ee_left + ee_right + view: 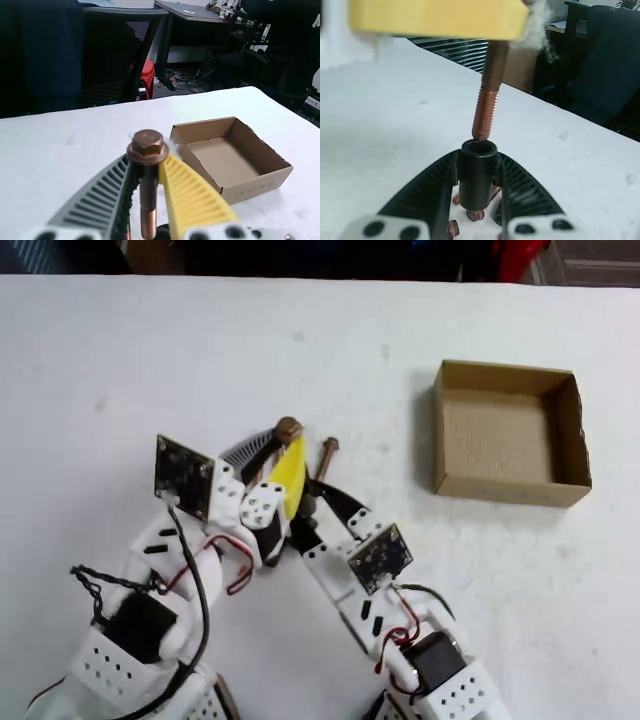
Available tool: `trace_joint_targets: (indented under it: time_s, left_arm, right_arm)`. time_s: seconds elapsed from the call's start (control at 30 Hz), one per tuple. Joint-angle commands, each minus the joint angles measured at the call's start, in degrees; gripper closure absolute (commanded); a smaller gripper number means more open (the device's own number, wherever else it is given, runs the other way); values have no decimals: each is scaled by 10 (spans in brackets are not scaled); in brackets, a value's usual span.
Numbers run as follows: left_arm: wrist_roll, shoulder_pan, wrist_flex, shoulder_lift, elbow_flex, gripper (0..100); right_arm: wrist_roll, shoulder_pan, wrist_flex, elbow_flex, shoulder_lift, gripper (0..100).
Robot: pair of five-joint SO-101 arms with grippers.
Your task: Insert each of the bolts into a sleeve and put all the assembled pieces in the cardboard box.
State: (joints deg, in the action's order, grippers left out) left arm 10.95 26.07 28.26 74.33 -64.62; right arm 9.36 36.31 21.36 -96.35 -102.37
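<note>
**Copper bolt at the mouth of a black sleeve**

Copper-coloured and threaded, the bolt stands head-up. The left gripper pinches its smooth shank just below the hex head between grey and yellow fingers. Its tip sits at the mouth of the black sleeve, which the right gripper clamps upright near the middle of the table. Both parts look stiff, small and light. Bare metal may slip or tilt against ribbed pads, so a hold high on the shank, leaving the thread free, seems wise. A second bolt lies just right of the held one. The cardboard box stands open, well to the right.
</note>
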Motion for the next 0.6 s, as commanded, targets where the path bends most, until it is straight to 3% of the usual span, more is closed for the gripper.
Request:
trace_joint_targets:
  time_s: [0.0, 0.57]
  left_arm:
    - [8, 0, 4, 7, 29, 976]
    - [8, 37, 5, 7, -5, 976]
  right_arm:
    - [3, -1, -3, -4, -7, 981]
    - [3, -1, -2, -4, -7, 981]
